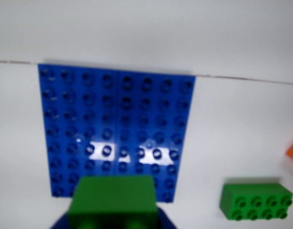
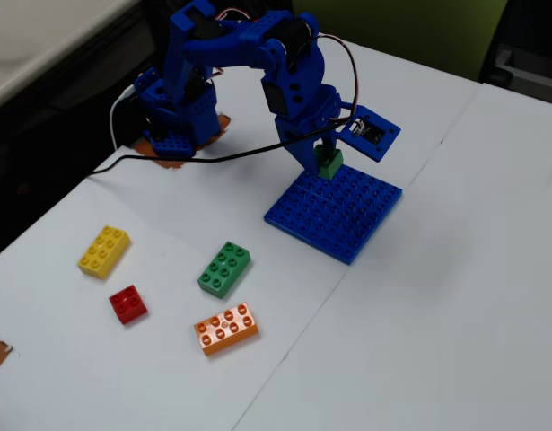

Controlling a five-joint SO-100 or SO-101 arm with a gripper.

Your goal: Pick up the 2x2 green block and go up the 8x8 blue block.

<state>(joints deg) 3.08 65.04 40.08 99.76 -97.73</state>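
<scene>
2x2 green block [image 2: 328, 162] clamped in gripper [image 2: 325, 162], hanging over 8x8 blue block [image 2: 335, 212], near its 11 o'clock edge in fixed view. Risk, my judgement: release this close to edge, studs misaligned, block tips off onto table [image 2: 455, 296]. Open room toward plate's 5 o'clock. 2x4 green brick [image 2: 224, 268] well apart at 8 o'clock.

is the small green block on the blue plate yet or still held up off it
Held, apparently just above it: the gripper is shut on the 2x2 green block over the 8x8 blue block edge; contact cannot be ruled out.
</scene>
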